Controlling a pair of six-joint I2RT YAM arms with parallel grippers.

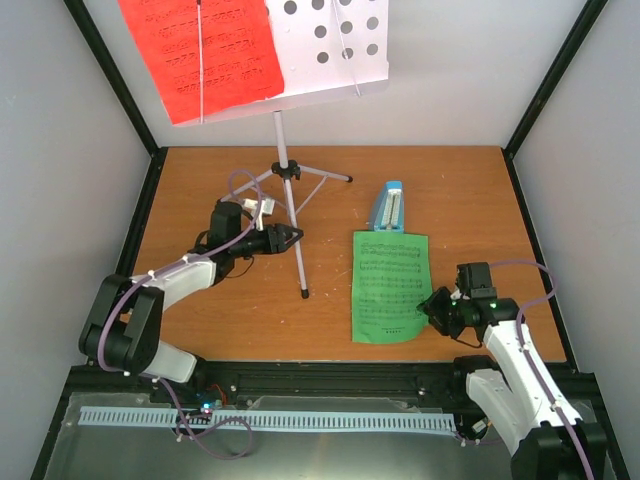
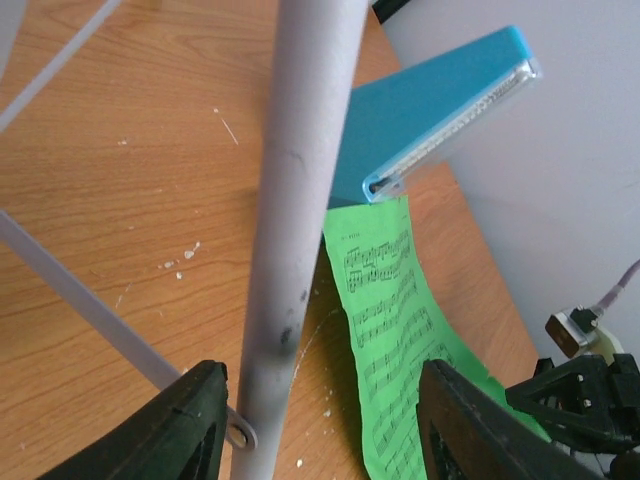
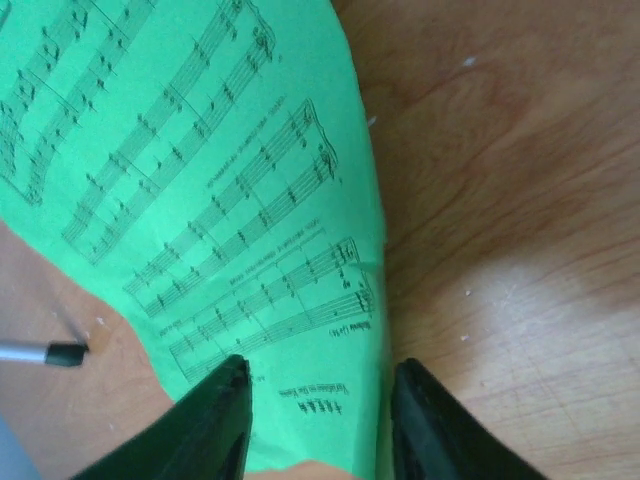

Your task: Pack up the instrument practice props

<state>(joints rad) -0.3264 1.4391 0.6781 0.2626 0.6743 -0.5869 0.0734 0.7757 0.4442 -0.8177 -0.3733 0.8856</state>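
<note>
The silver tripod music stand [image 1: 287, 170] stands at the back, its grey perforated tray [image 1: 345, 40] holding a red page [image 1: 205, 50]. My left gripper [image 1: 292, 237] is open around the stand's front leg [image 2: 290, 250], which passes close to the left finger; nothing is clamped. The blue metronome [image 1: 388, 208] stands at mid-table and also shows in the left wrist view [image 2: 440, 110]. A green page [image 1: 390, 285] lies bowed up in front of it. My right gripper [image 1: 433, 305] is open low over the page's right edge [image 3: 300, 200], its fingers [image 3: 215, 420] straddling that edge.
Two more tripod legs spread over the wooden table [image 1: 200, 190] behind my left gripper. The front leg's black-capped tip [image 3: 60, 353] lies left of the green page. Grey walls and black frame posts [image 1: 540, 90] enclose the table.
</note>
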